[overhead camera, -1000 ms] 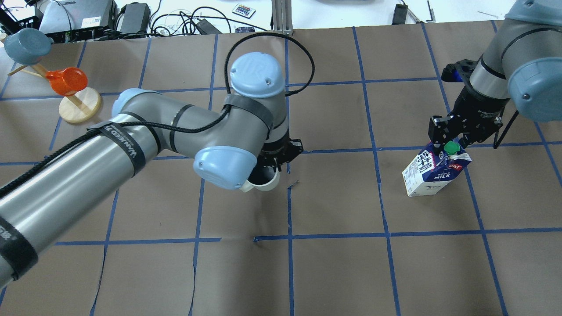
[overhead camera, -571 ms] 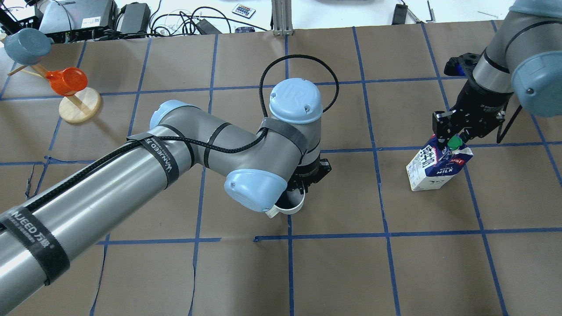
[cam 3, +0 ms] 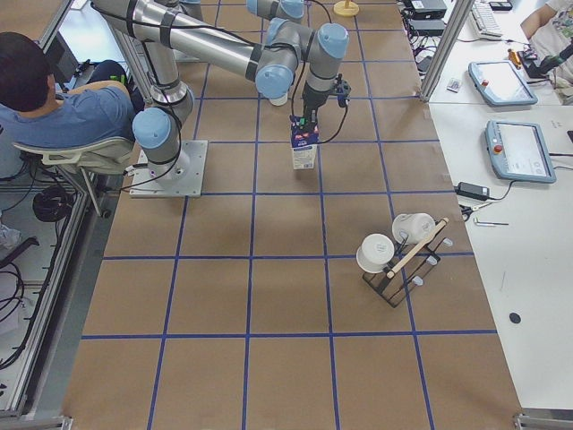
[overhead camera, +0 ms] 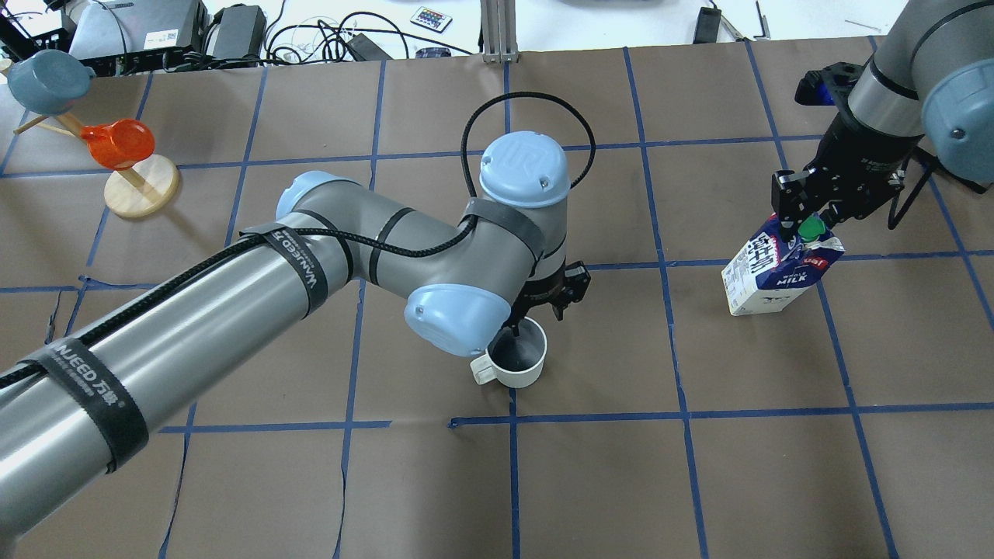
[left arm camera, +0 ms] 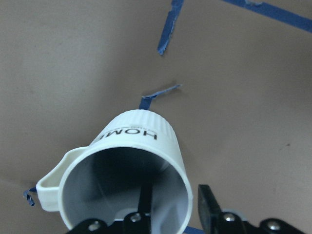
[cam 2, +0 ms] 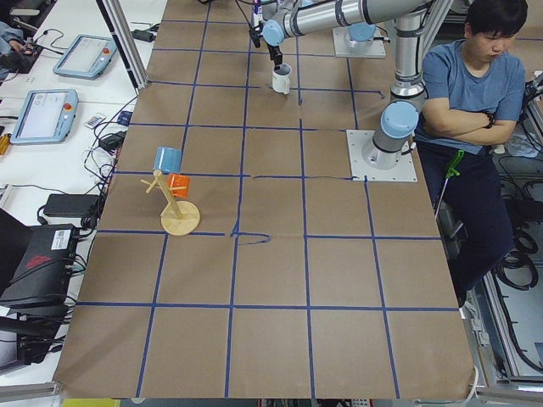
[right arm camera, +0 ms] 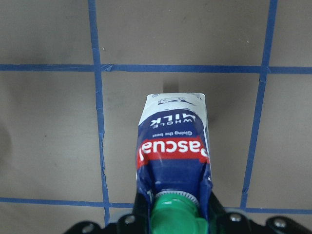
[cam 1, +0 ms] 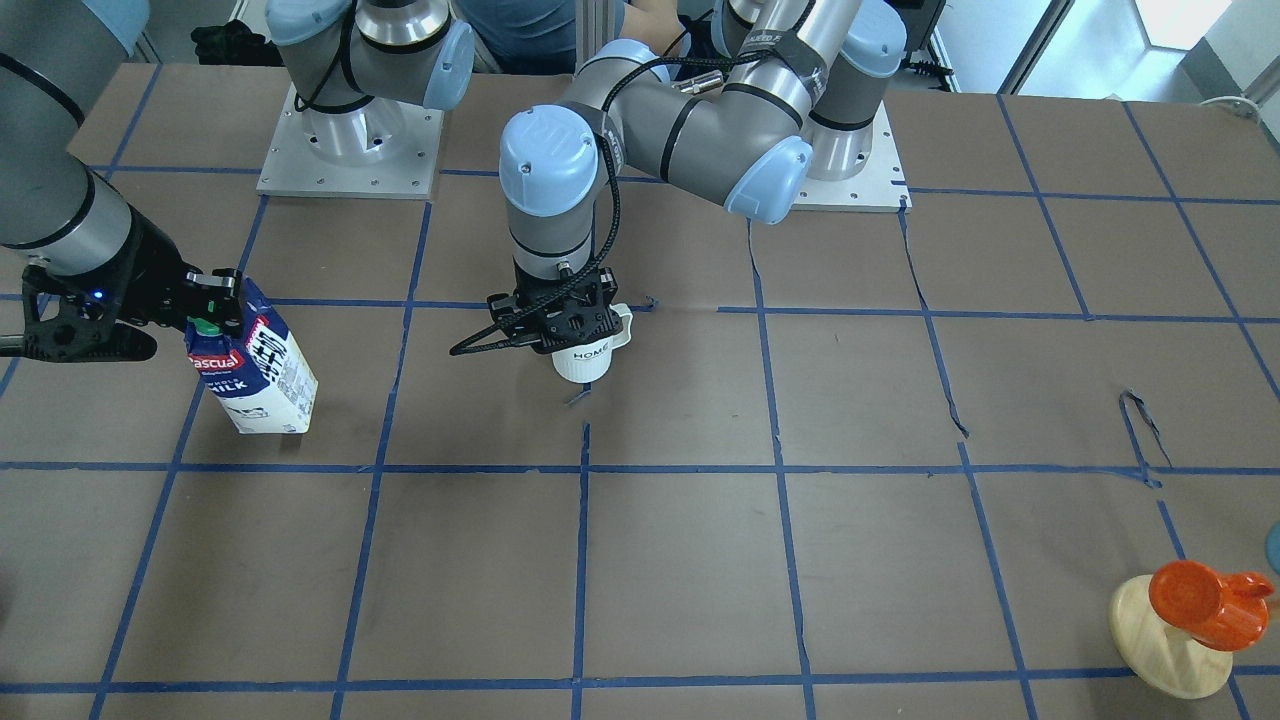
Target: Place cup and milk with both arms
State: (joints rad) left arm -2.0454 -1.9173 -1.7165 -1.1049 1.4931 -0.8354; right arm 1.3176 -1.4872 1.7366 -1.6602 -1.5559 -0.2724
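Observation:
The white ribbed cup point(overhead camera: 522, 371) stands upright near the table's middle, "HOME" lettering facing away from the robot point(cam 1: 590, 352). My left gripper point(overhead camera: 532, 322) hangs over its rim. In the left wrist view, one finger point(left arm camera: 145, 197) is inside the cup point(left arm camera: 141, 134) and one point(left arm camera: 207, 204) outside, neither pressed to the wall, so it is open. The blue and white milk carton point(overhead camera: 776, 273) leans at the robot's right. My right gripper point(overhead camera: 808, 225) is shut on its gabled top by the green cap point(right arm camera: 175, 214). I cannot tell whether its base touches the table.
A wooden stand point(overhead camera: 140, 190) with an orange cup point(overhead camera: 116, 144) and a grey-blue cup point(overhead camera: 46, 78) stands at the far left. Cables and electronics point(overhead camera: 233, 31) lie past the far edge. A rack with white mugs point(cam 3: 394, 255) stands further right. A person point(cam 2: 475, 85) sits beside the robot.
The left arm carried the cup right and toward the near edge, then the gripper drew back so more of the cup shows. The right gripper moved the milk carton slightly right and away.

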